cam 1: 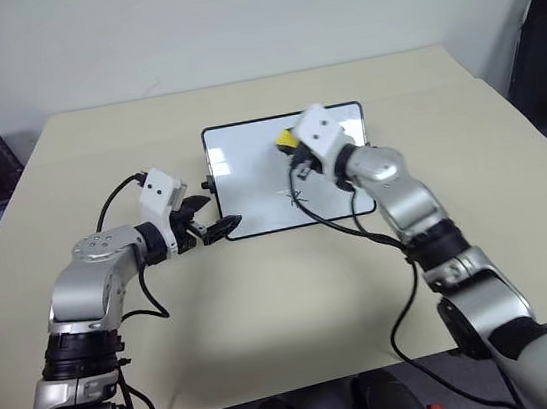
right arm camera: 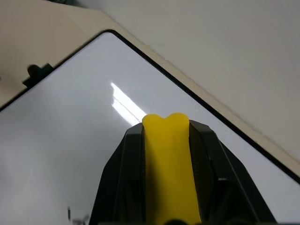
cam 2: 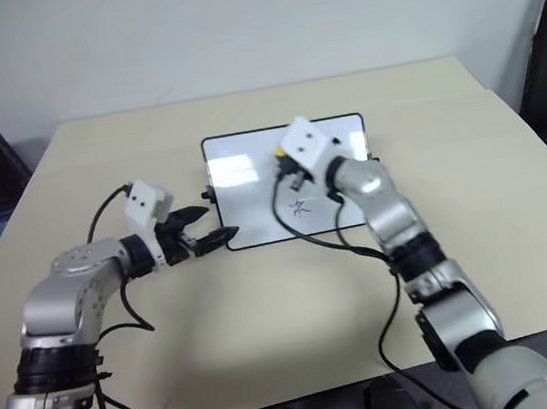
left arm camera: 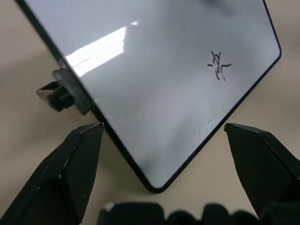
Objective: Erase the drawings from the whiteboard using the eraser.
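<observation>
R gripper (right arm camera: 166,154) clamps yellow eraser (right arm camera: 167,140) by its sides, over whiteboard (cam 1: 247,157) mid-table. L gripper (left arm camera: 164,140) open at board's near corner. Drawings (left arm camera: 219,65) remain. Eraser looks light, stiff; board slippery.

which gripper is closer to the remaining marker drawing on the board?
Right. The right gripper, clamping the eraser, is over the whiteboard just above the drawing; the left gripper sits open at the board's corner.

Whiteboard (left arm camera: 154,93) being viewed corner-on, its rounded corner lying between the spread black fingers (left arm camera: 70,164) of the left gripper (left arm camera: 164,154), one small marker squiggle (left arm camera: 219,65) showing (window glare nearby), side knob (left arm camera: 58,91) projecting over tan table (left arm camera: 28,140).
</observation>
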Controlling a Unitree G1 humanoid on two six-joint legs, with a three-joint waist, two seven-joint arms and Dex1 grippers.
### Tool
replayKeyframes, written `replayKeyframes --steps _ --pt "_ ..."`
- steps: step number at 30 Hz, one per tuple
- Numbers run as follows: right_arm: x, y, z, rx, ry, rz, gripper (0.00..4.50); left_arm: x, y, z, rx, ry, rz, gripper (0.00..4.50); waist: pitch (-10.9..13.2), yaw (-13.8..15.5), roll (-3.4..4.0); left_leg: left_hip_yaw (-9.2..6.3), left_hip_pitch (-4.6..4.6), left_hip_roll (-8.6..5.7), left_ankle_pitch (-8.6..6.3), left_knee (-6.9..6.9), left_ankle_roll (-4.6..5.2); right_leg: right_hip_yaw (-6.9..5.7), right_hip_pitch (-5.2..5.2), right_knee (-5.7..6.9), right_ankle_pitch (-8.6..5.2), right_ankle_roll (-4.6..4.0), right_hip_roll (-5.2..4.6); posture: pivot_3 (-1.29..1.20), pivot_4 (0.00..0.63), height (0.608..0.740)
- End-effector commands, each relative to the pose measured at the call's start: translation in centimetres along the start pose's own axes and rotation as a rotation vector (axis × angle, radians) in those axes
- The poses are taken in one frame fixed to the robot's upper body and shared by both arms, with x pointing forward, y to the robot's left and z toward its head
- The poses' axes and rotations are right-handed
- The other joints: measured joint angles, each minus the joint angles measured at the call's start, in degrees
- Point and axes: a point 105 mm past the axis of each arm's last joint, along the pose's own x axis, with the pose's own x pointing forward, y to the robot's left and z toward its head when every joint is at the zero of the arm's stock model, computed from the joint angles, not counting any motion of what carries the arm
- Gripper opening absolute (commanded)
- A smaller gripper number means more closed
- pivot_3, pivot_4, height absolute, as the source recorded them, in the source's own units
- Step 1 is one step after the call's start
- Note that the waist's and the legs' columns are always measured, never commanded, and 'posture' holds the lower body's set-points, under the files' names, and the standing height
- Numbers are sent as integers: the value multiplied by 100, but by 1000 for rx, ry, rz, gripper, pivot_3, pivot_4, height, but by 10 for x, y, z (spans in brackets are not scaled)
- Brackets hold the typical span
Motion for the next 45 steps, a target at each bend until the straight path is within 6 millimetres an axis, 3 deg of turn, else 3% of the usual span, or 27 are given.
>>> replayKeyframes --steps 1,8,13,18,25,34,37,45 --pt "-31 4 14 9 -84 21 955 -9 -8 15 65 -86 8 4500 0 36 0 0 0 1 0 0 0 0 -1 0 0 0 0 0 150 740" --pt "-91 37 -34 -60 50 110 955 -9 -17 7 76 -87 -11 4500 0 70 -1 6 13 2 -1 4 1 0 15 3 -1 2 4 0 150 740" --pt "-103 64 -49 -171 68 176 955 -8 -14 1 79 -74 -14 4500 1 51 -2 20 22 4 0 4 1 3 20 7 -2 3 11 0 150 740" --pt "-79 68 -29 -197 -49 129 955 -6 -14 -6 96 -55 -21 4500 1 45 -3 28 24 6 1 6 -1 4 20 10 -1 2 13 0 150 740" --pt "-25 49 -6 -239 -150 83 955 -5 -19 -1 107 -50 -56 4500 6 62 -10 21 21 3 2 7 -2 1 18 9 0 0 18 0 150 740" --pt "29 11 -15 -228 -98 -6 955 -2 -27 2 127 -48 -109 4500 9 40 -14 24 16 3 2 3 -4 5 11 4 0 -1 15 0 150 740" --pt "37 21 -27 -197 -65 20 955 -2 -25 5 131 -52 -104 4500 9 33 -14 27 16 5 2 1 -3 7 10 4 0 -2 15 0 150 740" --pt "30 85 -78 -204 55 226 955 -6 -19 8 131 -55 -80 4500 6 -83 -16 27 35 6 1 5 0 14 19 24 1 -2 16 0 150 740"
